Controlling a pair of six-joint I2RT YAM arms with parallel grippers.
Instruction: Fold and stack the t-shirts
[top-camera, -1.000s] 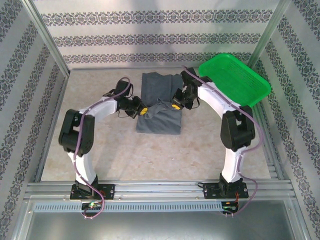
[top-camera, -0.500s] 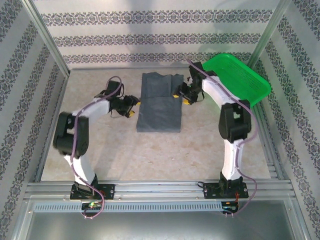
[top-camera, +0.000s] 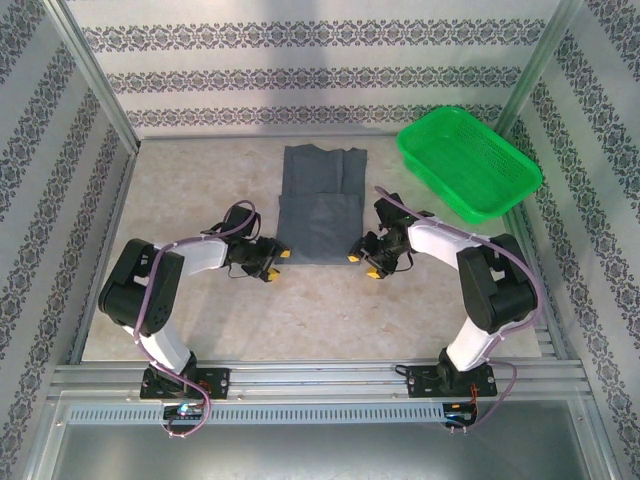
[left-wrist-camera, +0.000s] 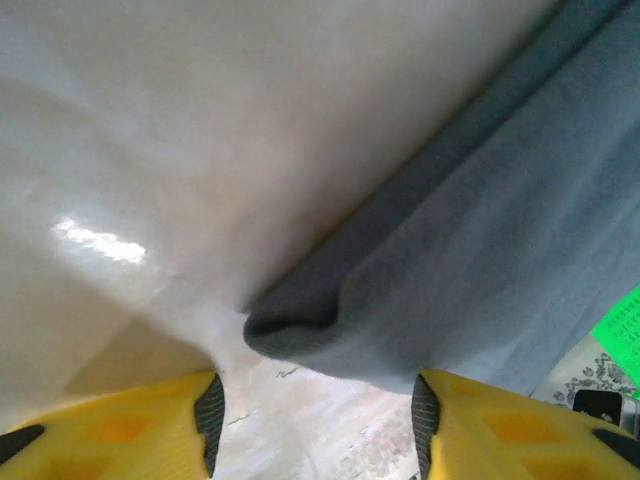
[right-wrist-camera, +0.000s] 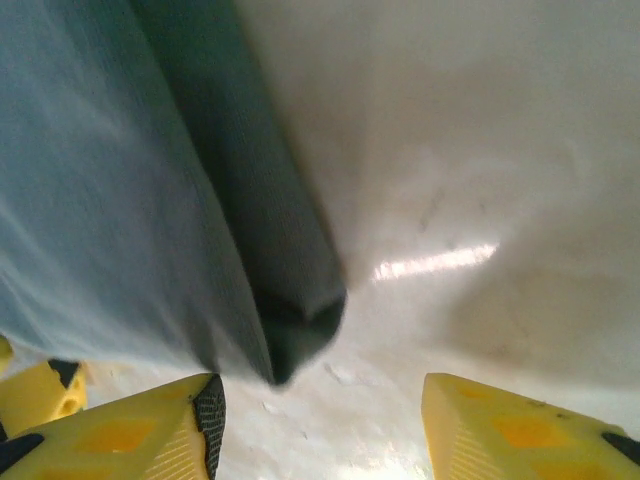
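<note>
A dark slate-grey t-shirt lies folded flat on the table's middle back, its near half doubled over the far half. My left gripper sits low at the shirt's near left corner, open, nothing between its fingers. In the left wrist view that folded corner lies just ahead of the open yellow fingers. My right gripper rests at the near right corner, also open. The right wrist view has the corner just ahead of the spread fingers.
A green mesh basket stands at the back right, near the right wall. Patterned walls close in the table on three sides. A metal rail runs along the near edge by the arm bases.
Both grippers have let go of the shirt's edge after laying it over, then drawn back toward me and down to the near corners. The shirt now lies shorter and doubled.
</note>
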